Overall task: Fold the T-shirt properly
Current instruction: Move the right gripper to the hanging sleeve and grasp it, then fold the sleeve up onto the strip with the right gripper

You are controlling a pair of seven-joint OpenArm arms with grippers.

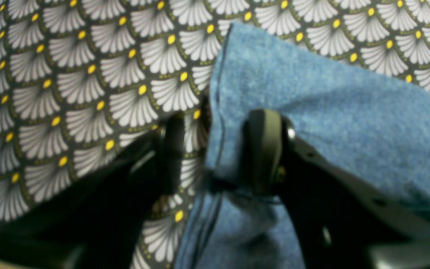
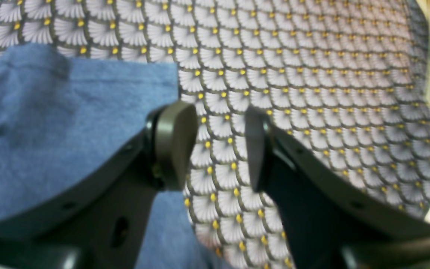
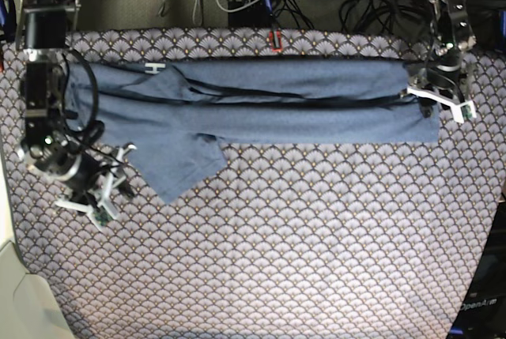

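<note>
Right end effector (image 3: pixel 105 197): near left worktop edge, jaws spread, nothing between them, beside the T-shirt's sleeve.
T-shirt (image 3: pixel 261 106): slate-blue, folded lengthwise into a long band across the far half of the fan-scale tablecloth (image 3: pixel 285 252); one sleeve juts toward the front at left.
Left end effector (image 3: pixel 443 102): at the band's right end, jaws spread astride the hem edge.
</note>
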